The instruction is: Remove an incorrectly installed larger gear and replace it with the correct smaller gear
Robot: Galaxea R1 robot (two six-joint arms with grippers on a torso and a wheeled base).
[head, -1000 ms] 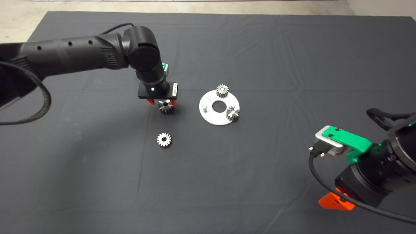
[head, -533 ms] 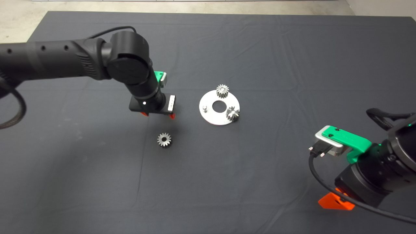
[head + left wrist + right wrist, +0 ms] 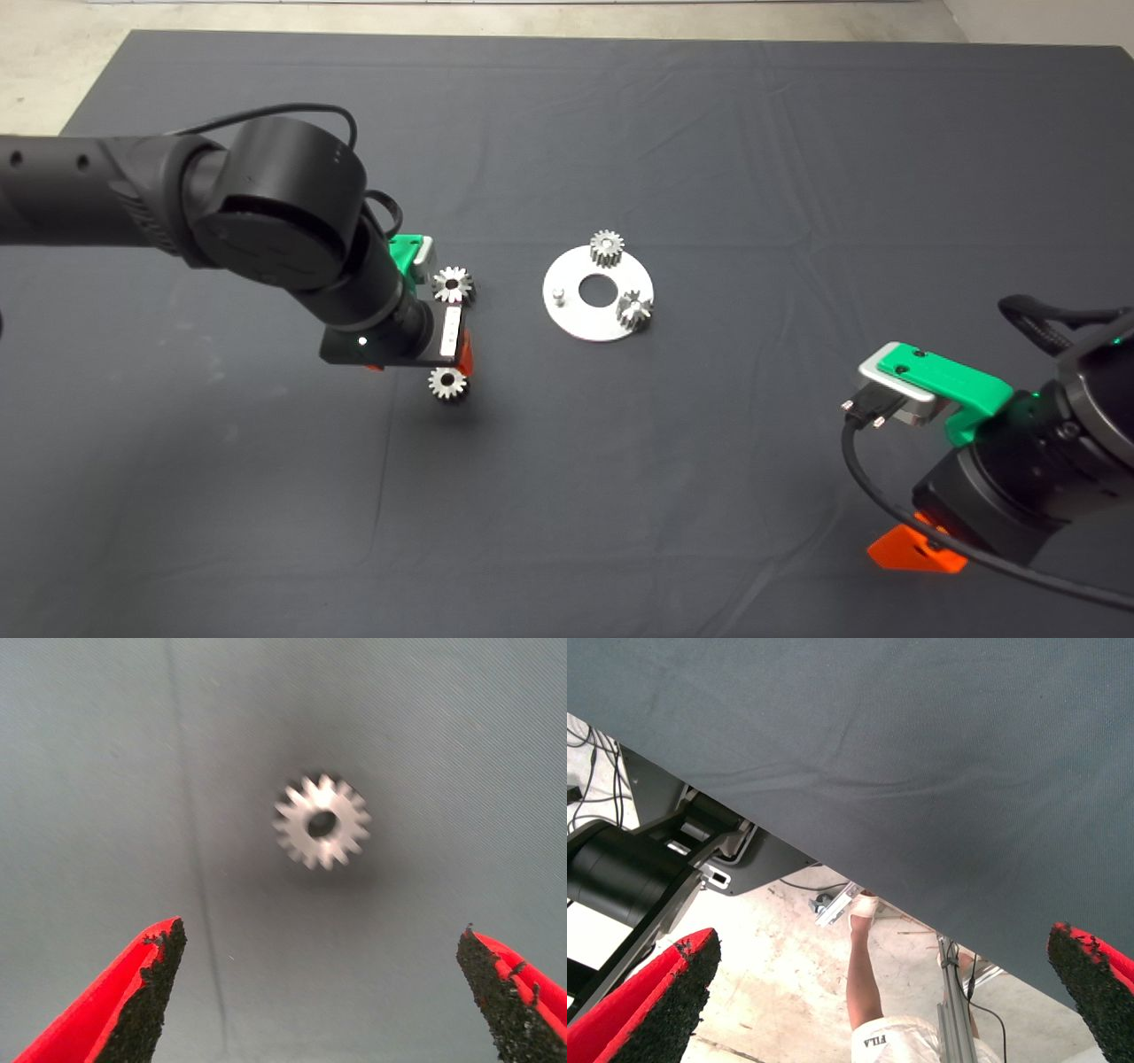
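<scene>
The larger gear [image 3: 453, 284] lies flat on the mat, left of the round steel plate [image 3: 580, 326], with nothing holding it. The smaller gear [image 3: 448, 383] lies flat on the mat nearer the front. My left gripper [image 3: 418, 365] hovers right above the smaller gear, open and empty. In the left wrist view the smaller gear [image 3: 321, 821] sits ahead of the open left gripper [image 3: 323, 992], between the lines of its two fingers [image 3: 142, 988]. My right gripper [image 3: 912, 549] is parked at the lower right, and the right wrist view shows it open [image 3: 881, 992].
The plate carries two gears [image 3: 607, 248] [image 3: 634, 310] and one bare pin [image 3: 557, 295] around its centre hole. The right wrist view shows the mat's edge, a black frame [image 3: 647, 868] and a person's leg [image 3: 864, 966] on the floor beyond.
The left gripper has left the larger gear on the mat and moved toward the table's front, and now stands over the smaller gear. The right arm has not moved.
</scene>
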